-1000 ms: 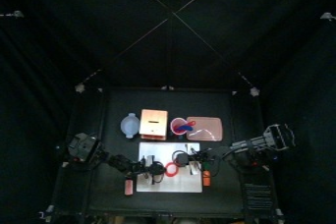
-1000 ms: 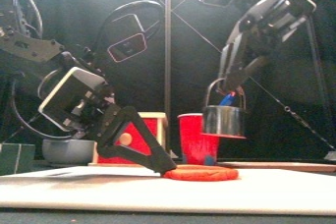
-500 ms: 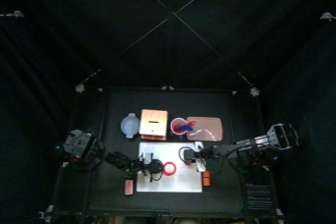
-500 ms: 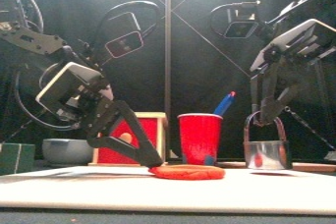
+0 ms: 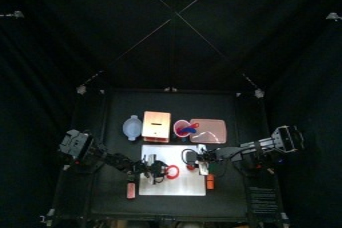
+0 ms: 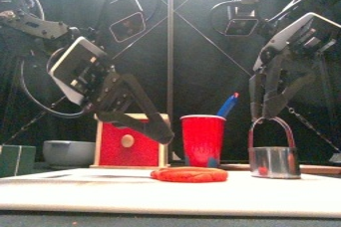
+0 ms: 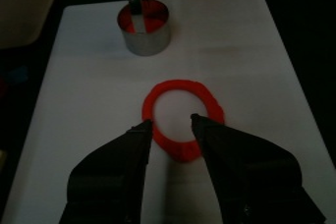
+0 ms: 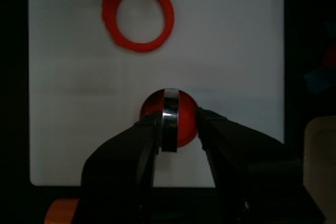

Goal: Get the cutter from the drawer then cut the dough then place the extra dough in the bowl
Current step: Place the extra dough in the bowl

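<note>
A flat red dough ring (image 6: 194, 174) lies on the white cutting board (image 6: 80, 186). To its right stands the round metal cutter (image 6: 272, 161), wire handle up, with a red dough disc inside it (image 8: 172, 118). My right gripper (image 6: 270, 109) hangs just above the handle, open; in the right wrist view its jaws (image 8: 172, 122) stand either side of the cutter without touching it. My left gripper (image 6: 160, 131) is open and raised above the ring's left side. The left wrist view shows the ring (image 7: 197, 97) past its fingertips (image 7: 171, 123) and the cutter (image 7: 144, 33) beyond.
Behind the board stand the wooden box (image 5: 160, 127) with its red drawer front (image 6: 131, 141), the blue-grey bowl (image 5: 131, 127) to its left, and the pink tray (image 5: 221, 129) with the red cup (image 6: 202, 139) holding a blue knife (image 6: 229, 104).
My right gripper carried the cutter down onto the board right of the dough, then opened and let go of it. My left gripper opened and lifted off the dough.
</note>
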